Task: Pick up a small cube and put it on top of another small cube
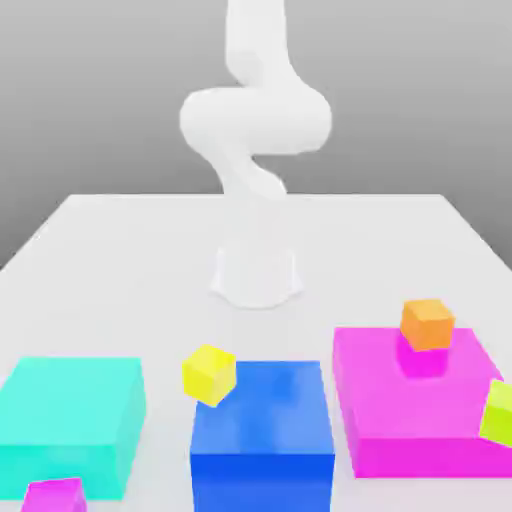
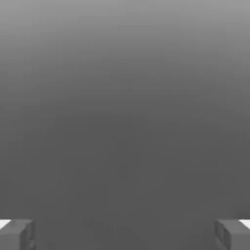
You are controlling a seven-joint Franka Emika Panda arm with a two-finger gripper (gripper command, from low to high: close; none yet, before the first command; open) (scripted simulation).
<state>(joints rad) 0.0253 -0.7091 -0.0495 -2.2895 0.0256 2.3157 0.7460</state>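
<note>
A white table (image 1: pixel 120 250) stretches back to a plain grey backdrop. At its far middle stands a white robot arm (image 1: pixel 255 120), rising from a round base and curving up out of the exterior view.

Three big blocks sit in a row along the table's near edge. On the exterior view's left is a cyan block (image 1: pixel 70 410). In the middle is a blue block (image 1: pixel 262 425). On the exterior view's right is a flat magenta block (image 1: pixel 410 410).

A small orange cube (image 1: pixel 428 324) rests on top of the magenta block, near its far edge. A small lime-green cube (image 1: pixel 498 412) sits at that block's right side, cut off by the picture's edge.

The small yellow cube (image 1: pixel 209 375) lies tilted on top of the blue block, at its far left corner. The small magenta cube (image 1: pixel 55 496) sits in front of the cyan block, at the near edge.

In the hand view, the hand (image 2: pixel 125 234) has its two grey fingertips (image 2: pixel 17 234) spread wide apart, with nothing but grey backdrop between them.
</note>
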